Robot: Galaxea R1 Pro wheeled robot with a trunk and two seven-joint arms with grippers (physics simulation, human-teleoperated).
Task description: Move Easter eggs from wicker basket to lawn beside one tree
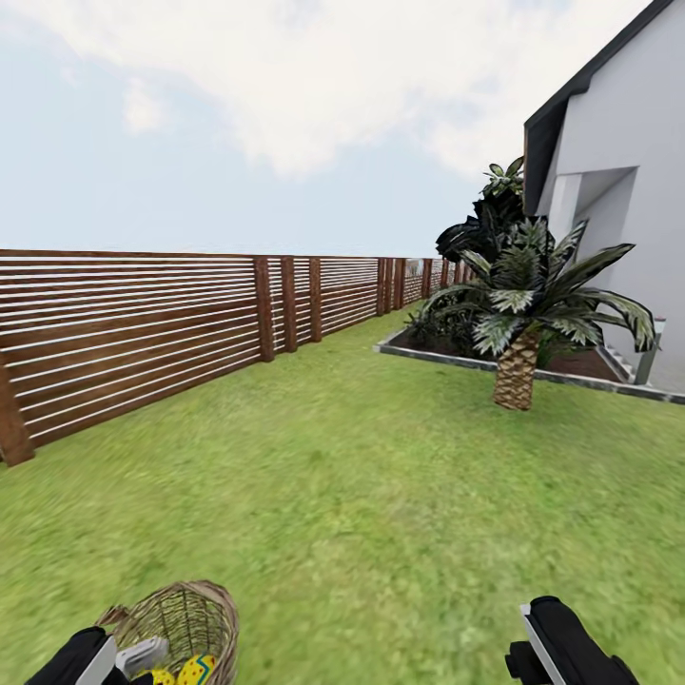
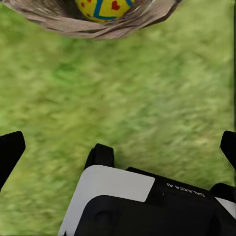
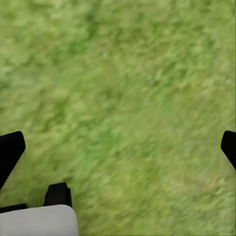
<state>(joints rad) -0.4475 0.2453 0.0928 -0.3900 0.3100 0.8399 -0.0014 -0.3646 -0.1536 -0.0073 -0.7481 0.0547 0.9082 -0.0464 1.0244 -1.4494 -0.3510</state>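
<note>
The wicker basket stands on the lawn at the near left of the head view. Yellow painted Easter eggs show inside it. In the left wrist view the basket's rim holds one egg with blue zigzag and red spots. My left gripper hovers open over grass a short way from that rim, nothing between its fingers. My right gripper is open above bare grass, its arm at the near right. A broad-leaved tree is in view.
A brown slat fence runs along the left and back. A low spiky palm stands at a kerbed planting bed beside the white house on the right. Open grass lies ahead.
</note>
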